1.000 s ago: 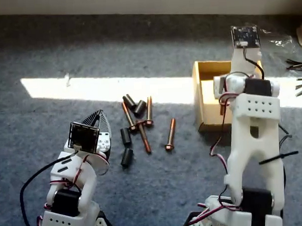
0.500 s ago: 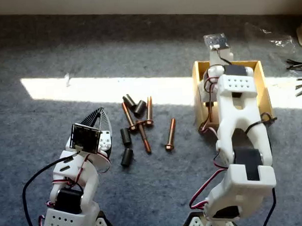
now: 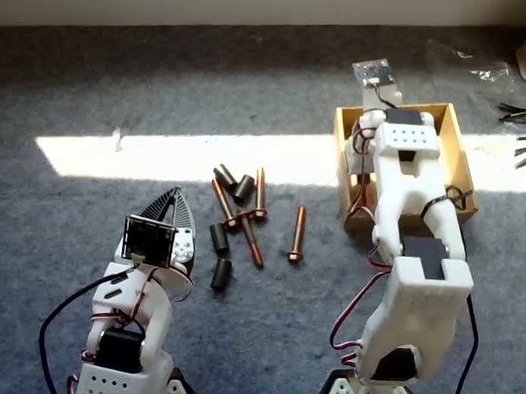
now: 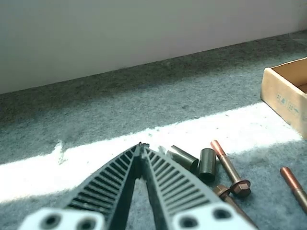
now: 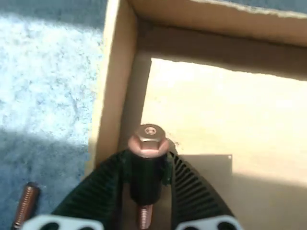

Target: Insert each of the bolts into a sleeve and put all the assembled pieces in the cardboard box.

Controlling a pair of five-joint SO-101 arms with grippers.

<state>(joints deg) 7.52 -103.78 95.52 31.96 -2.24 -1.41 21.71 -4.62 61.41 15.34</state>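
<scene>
Four loose bolts and four black sleeves lie scattered on the grey carpeted surface, left of the cardboard box; the left claw sits just left of them, its fingers pressed together on nothing; the right claw hangs over the box's inside, close to its left wall, clamped around a sleeve with a bolt through it; the hex head sticks out past the fingertips.
</scene>
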